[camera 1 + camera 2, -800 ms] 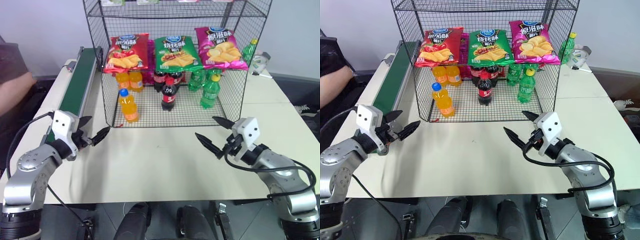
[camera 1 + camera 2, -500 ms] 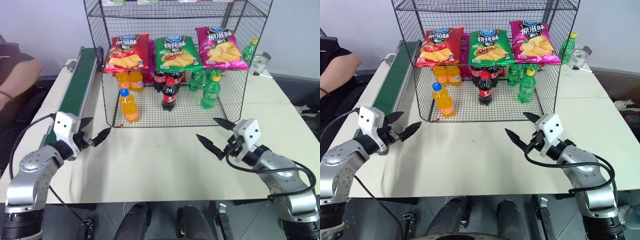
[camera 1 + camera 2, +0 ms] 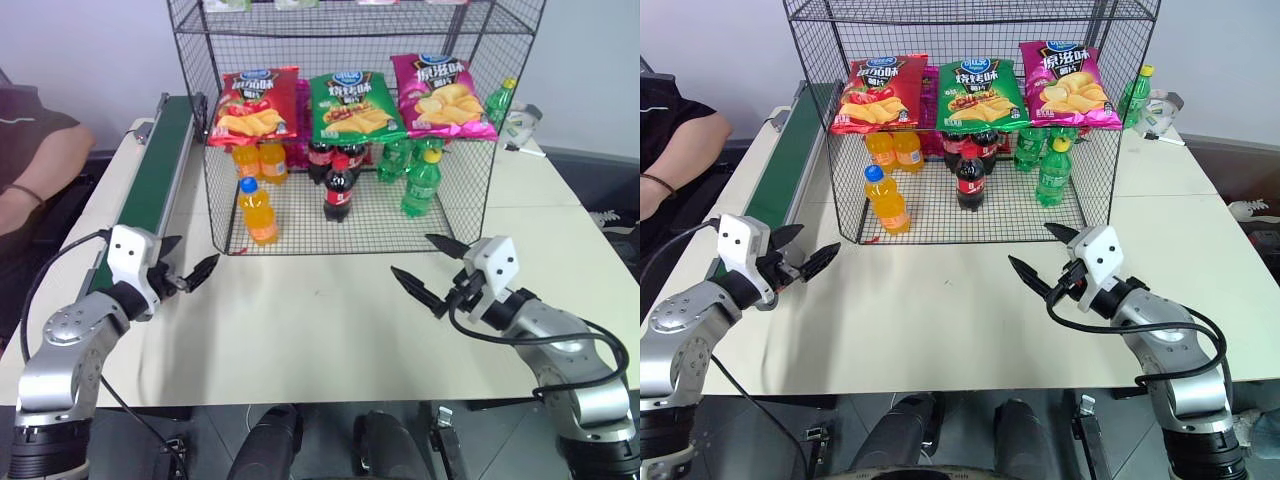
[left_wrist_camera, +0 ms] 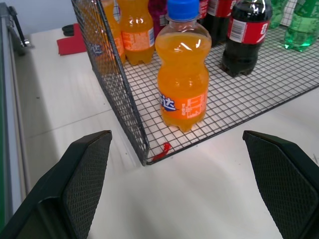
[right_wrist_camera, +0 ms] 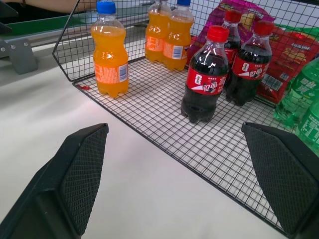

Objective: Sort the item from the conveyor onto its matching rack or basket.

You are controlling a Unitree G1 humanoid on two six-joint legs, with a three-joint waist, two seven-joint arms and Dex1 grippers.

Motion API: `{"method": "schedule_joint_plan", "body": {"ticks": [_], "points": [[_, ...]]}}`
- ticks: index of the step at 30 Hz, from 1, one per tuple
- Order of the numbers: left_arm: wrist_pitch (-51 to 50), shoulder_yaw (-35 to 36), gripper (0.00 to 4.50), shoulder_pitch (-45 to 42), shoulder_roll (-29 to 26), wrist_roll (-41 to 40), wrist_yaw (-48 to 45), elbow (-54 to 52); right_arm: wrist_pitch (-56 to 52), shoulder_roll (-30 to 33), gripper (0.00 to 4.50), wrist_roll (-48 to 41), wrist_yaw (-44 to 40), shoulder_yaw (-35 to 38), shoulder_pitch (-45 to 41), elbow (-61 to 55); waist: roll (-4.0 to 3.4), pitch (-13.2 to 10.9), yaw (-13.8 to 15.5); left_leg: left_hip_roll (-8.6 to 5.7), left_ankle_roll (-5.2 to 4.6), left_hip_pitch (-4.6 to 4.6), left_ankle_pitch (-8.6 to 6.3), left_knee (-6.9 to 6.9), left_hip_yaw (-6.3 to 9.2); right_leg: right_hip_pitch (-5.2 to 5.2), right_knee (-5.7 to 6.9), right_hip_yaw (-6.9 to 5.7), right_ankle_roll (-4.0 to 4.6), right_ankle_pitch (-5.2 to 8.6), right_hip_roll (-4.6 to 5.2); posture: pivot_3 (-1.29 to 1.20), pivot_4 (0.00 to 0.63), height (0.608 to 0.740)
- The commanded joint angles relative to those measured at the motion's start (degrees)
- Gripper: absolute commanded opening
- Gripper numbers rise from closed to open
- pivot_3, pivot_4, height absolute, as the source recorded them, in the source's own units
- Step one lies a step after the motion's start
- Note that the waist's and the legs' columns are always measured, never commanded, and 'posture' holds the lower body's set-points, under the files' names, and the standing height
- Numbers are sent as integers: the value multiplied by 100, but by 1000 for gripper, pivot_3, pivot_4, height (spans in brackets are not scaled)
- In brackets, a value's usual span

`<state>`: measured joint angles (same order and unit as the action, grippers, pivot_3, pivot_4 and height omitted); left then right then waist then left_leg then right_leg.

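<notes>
On the big pale surface [image 3: 330, 330] sits the tall black wire rack [image 3: 455, 205], chip bags hung across its front and soda bottles on the bottom tier, with the long green conveyor [image 3: 155, 165] running along its left side; no bottle shows on the stretch of belt I can see. A person's arm [image 3: 35, 180] rests past the conveyor. The left tool [image 3: 187, 270] hangs over the surface just off the rack's front left corner, jaws spread wide and holding nothing; the right tool [image 3: 432, 268] is the same story near the front right, wide open and empty. The orange soda bottle [image 3: 257, 211] stands upright on the bottom tier right at the front left edge, ahead of two more orange bottles, so I'd say the sort looks basically done. Risk-wise, that bottle is really close to the open edge, and a left arm swinging wide could clip the mesh corner and tip it out.
</notes>
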<state>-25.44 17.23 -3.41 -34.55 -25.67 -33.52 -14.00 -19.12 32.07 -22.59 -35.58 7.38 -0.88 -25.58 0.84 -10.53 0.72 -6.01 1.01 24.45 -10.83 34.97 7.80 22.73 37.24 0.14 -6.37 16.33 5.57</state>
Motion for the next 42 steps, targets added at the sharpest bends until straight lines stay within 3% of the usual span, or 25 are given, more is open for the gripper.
{"method": "schedule_joint_plan", "body": {"ticks": [1, 42], "points": [[141, 180, 4411, 3, -15, 29, 59, -37, 133, -10, 4500, -13, -16, 78, -59, -81, 0, 0, -1, 0, 0, 0, 0, 0, 0, 0, 0, 0, 0, 0, 0, 0, 150, 740], [119, 306, 4411, 78, 93, -38, 326, -233, 260, -141, 4500, 62, -126, -221, -304, 155, -2, -1, -1, 0, 0, 1, -1, -2, 0, 2, -3, 0, 0, 0, 0, 0, 150, 740]]}}
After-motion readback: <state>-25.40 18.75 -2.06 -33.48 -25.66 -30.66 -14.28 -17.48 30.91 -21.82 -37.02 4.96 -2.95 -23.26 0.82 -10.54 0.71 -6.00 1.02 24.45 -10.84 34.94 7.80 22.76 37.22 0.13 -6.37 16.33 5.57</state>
